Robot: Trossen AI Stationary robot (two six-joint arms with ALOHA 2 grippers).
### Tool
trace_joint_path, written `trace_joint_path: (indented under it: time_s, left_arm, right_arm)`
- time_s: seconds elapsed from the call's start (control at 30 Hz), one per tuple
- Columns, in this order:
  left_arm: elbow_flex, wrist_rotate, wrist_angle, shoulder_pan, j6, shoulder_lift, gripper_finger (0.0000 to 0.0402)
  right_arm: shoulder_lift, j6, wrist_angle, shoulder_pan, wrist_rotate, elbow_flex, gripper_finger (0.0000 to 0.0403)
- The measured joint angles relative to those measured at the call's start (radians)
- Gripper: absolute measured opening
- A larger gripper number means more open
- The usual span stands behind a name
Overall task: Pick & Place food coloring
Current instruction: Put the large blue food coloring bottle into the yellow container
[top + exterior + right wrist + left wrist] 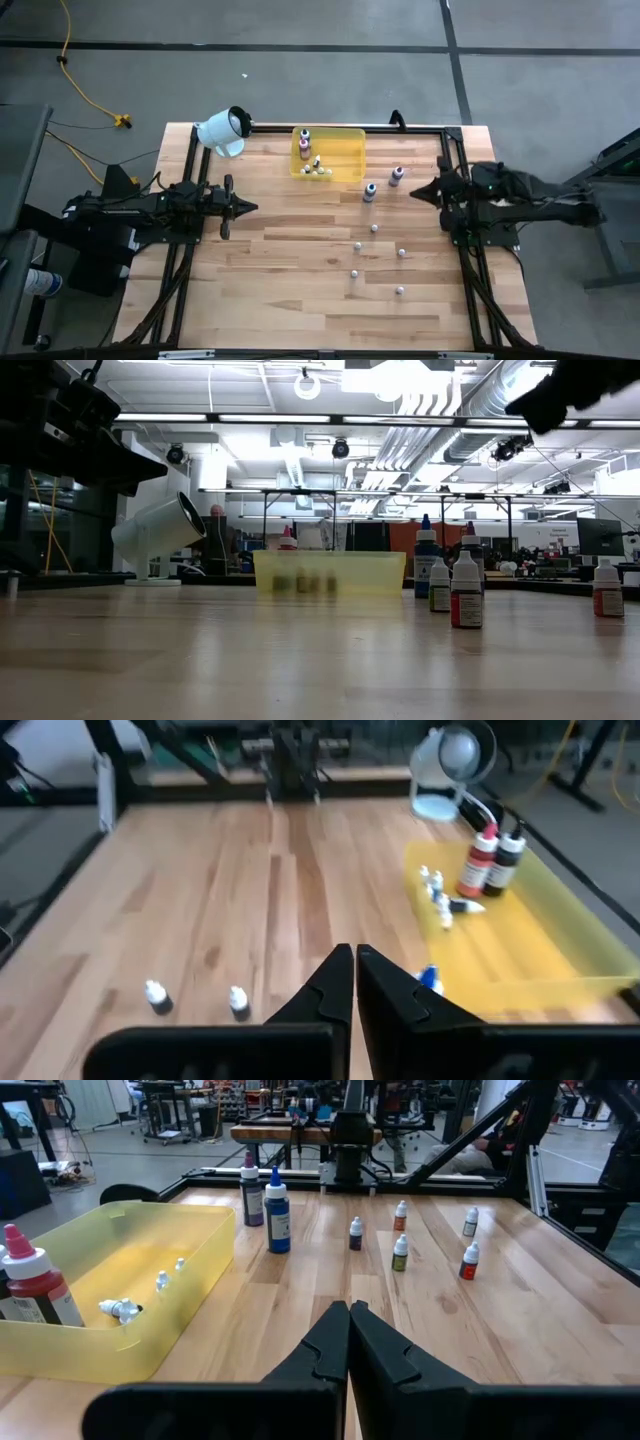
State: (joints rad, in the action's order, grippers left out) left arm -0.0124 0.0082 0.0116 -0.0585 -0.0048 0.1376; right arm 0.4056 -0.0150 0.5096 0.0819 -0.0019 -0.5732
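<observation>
Food coloring is split between tray and bare table. Translucent yellow rectangular tray [345, 140] sits at the far edge of the light wooden slat table [280, 290]; inside it stand two taller bottles, a red-bodied one [479, 863] and a dark one [508, 863], next to a cluster of tiny whitish droppers [318, 169] lying near the tray's front wall. Just outside the tray, toward the right arm, stand a blue-bodied white-capped bottle [369, 191] and a purple-bodied one [396, 176], near each other but apart. Five small whitish droppers [374, 228] stand scattered over the table's right half, well apart from one another.

Left gripper [248, 208] hovers at the table's left side, fingers pressed together, holding nothing. Right gripper [416, 193] is at the right edge near the purple bottle, not touching it, fingers also pinched together and empty.

White cylindrical device [222, 128] lies tilted at the far left corner, beside the tray.
</observation>
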Motion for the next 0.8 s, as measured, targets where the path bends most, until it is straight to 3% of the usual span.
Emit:
trace_joint_path:
  time_s: [0.4, 0.8]
  left_arm:
    - [0.0, 0.0, 0.0, 0.0, 0.0, 0.0, 0.0]
    - [0.0, 0.0, 0.0, 0.0, 0.0, 0.0, 0.0]
  right_arm:
    - [0.452, 0.114, 0.501, 0.156, 0.111, -0.517, 0.0046]
    - [0.802, 0.094, 0.589, 0.256, 0.069, -0.712, 0.0131]
